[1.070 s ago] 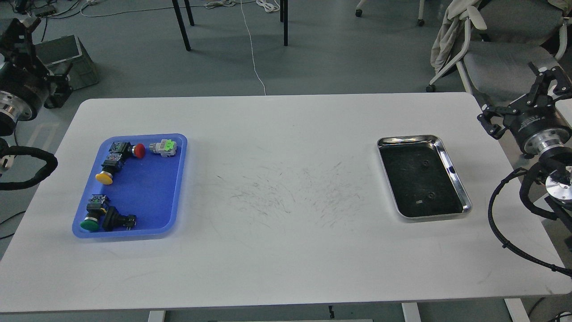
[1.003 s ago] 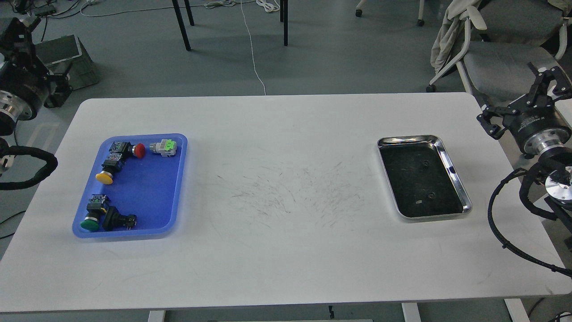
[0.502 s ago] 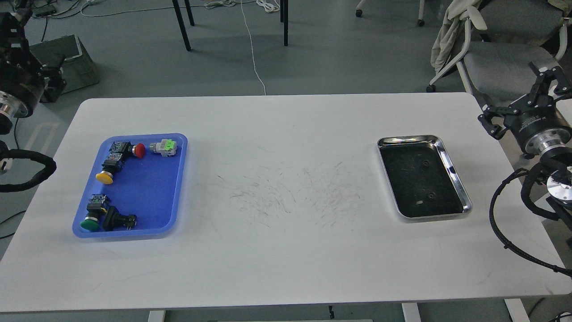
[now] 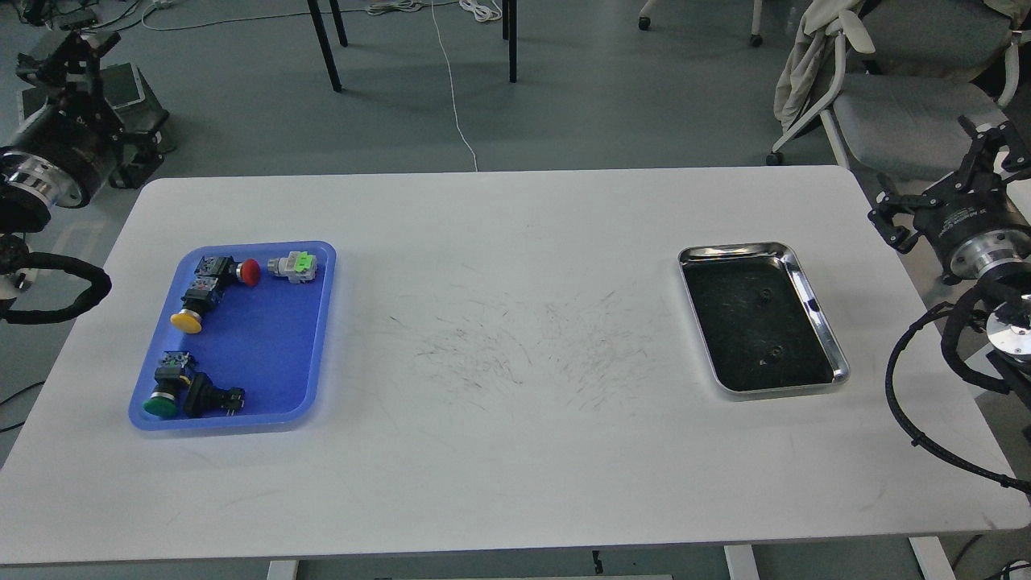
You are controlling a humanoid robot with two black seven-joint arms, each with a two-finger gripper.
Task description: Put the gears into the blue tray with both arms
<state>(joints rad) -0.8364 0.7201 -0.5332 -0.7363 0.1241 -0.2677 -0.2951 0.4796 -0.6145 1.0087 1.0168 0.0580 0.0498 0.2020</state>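
Observation:
Two tiny black gears lie in the steel tray (image 4: 817,306) on the right side of the table, one gear (image 4: 765,296) towards the back and the other gear (image 4: 776,351) nearer the front. The blue tray (image 4: 266,338) sits on the left side and holds several push-button switches. My left gripper (image 4: 74,55) hangs off the table's back-left corner, far from both trays. My right gripper (image 4: 989,138) is beyond the right edge of the table, behind and to the right of the steel tray. Both grippers are seen dark and from the side, and nothing shows in either.
Switches with red (image 4: 250,271), yellow (image 4: 186,321) and green (image 4: 161,405) caps fill the blue tray's left side, and a grey-green part (image 4: 294,265) lies at its back. A scuffed white table (image 4: 515,354) spans the view. A grey chair (image 4: 902,105) stands behind the right corner.

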